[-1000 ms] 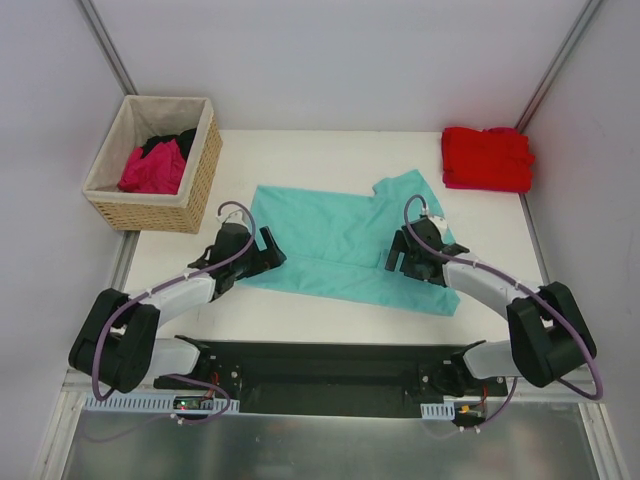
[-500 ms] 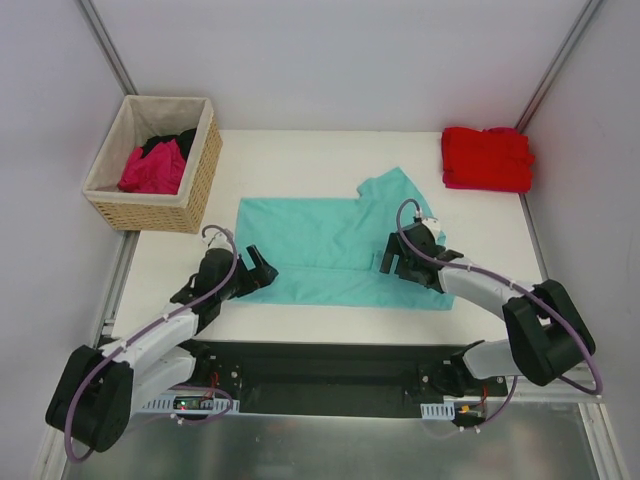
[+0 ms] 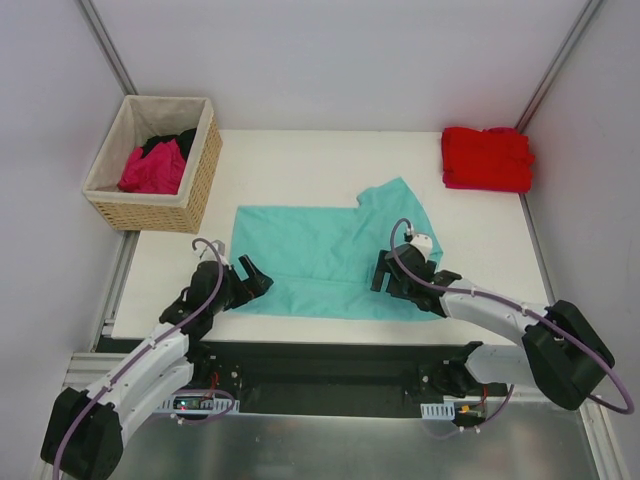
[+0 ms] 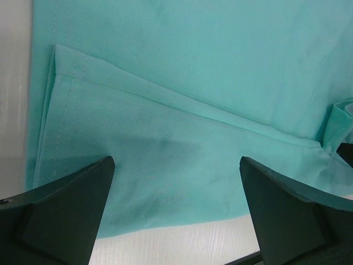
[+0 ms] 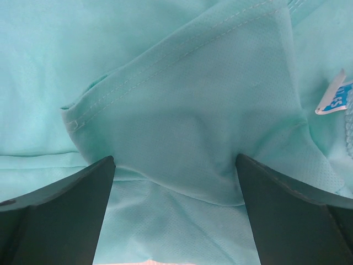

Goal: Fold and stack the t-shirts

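A teal t-shirt (image 3: 320, 255) lies spread flat in the middle of the table, one sleeve pointing to the far right. My left gripper (image 3: 257, 277) is open at the shirt's near left corner. In the left wrist view its fingers (image 4: 60, 212) straddle the near edge of the teal cloth (image 4: 182, 110), holding nothing. My right gripper (image 3: 384, 273) is open over the shirt's near right part. In the right wrist view a stitched sleeve hem (image 5: 165, 72) and a white neck label (image 5: 333, 99) show. A folded red t-shirt (image 3: 487, 158) lies at the far right. Magenta (image 3: 152, 168) and black (image 3: 180, 140) shirts sit in the basket.
The woven tan basket (image 3: 150, 212) stands at the far left corner of the white table (image 3: 300, 160). The teal shirt's near edge lies close to the table's front edge. Grey walls close in on both sides and the back.
Both arms have drawn back toward the near edge. The teal shirt has shifted nearer and to the left and now lies flatter and squarer. Both grippers have stayed open.
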